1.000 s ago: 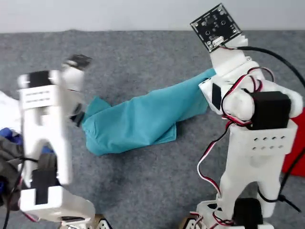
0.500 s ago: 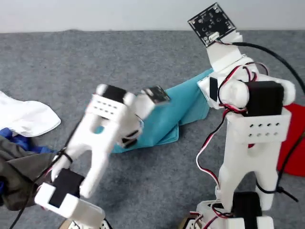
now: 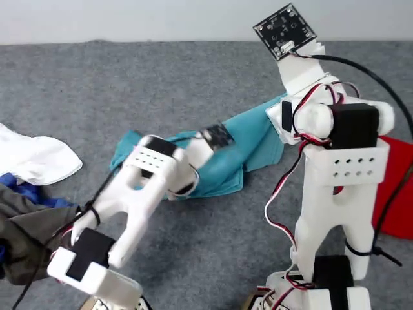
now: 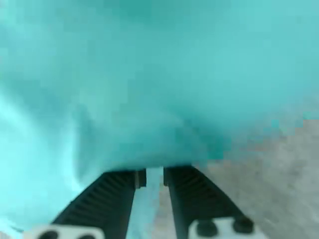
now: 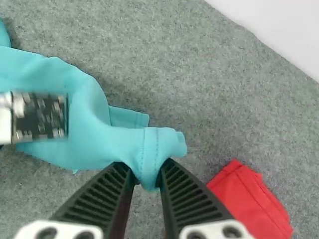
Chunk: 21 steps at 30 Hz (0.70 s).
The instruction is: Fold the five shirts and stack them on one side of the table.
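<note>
A teal shirt [image 3: 248, 139] lies bunched across the middle of the grey table [image 3: 193, 71]. My left gripper [image 4: 149, 180] is shut on a fold of the teal shirt [image 4: 149, 74], a strip of cloth showing between its dark fingers [image 4: 117, 191]. The left arm [image 3: 151, 171] stretches from the near left edge over the shirt's middle. My right gripper [image 5: 147, 180] is shut on the shirt's hem [image 5: 149, 149] at its right end. The right arm [image 3: 335, 155] stands over that end.
A red shirt [image 3: 395, 194] lies at the right edge, also in the right wrist view as the red shirt [image 5: 249, 199]. At the left edge lie a white shirt [image 3: 35, 158], a blue shirt [image 3: 19, 188] and a dark grey shirt [image 3: 26, 239]. Bare table stretches along the back.
The left arm has swung from the far left to the centre, but the teal shirt's left end still lies out at the left. The shirt still stretches about as far across. The right arm barely shifted.
</note>
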Tool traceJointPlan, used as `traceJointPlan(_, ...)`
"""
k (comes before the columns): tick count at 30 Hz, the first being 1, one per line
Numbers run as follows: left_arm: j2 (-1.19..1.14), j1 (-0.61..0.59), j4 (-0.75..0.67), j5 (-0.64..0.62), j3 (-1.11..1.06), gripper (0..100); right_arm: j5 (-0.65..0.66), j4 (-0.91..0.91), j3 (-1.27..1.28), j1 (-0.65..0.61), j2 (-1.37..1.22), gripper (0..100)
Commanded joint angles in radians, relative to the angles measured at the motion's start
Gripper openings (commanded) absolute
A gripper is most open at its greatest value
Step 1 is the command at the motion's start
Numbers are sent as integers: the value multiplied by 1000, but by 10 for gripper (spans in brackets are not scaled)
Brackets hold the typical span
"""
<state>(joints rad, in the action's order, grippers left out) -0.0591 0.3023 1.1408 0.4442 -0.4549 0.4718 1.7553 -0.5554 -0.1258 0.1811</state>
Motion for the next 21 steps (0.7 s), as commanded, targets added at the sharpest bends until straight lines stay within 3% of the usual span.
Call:
traceJointPlan(1,31,-68,-132,6,-1,73,-11,33,-18,12,2,10)
traceJointPlan(5,-71,-149,-261,-101,67,73,-11,33,-18,12,2,10)
traceJointPlan(8,-166,-213,-259,-176,189,73,-11,33,-18,12,1,10)
traceJointPlan(12,-203,-241,-71,-218,364,73,-9,30,-18,38,1,10)
traceJointPlan(21,-201,-166,311,-215,607,70,-11,33,-18,216,-97,10)
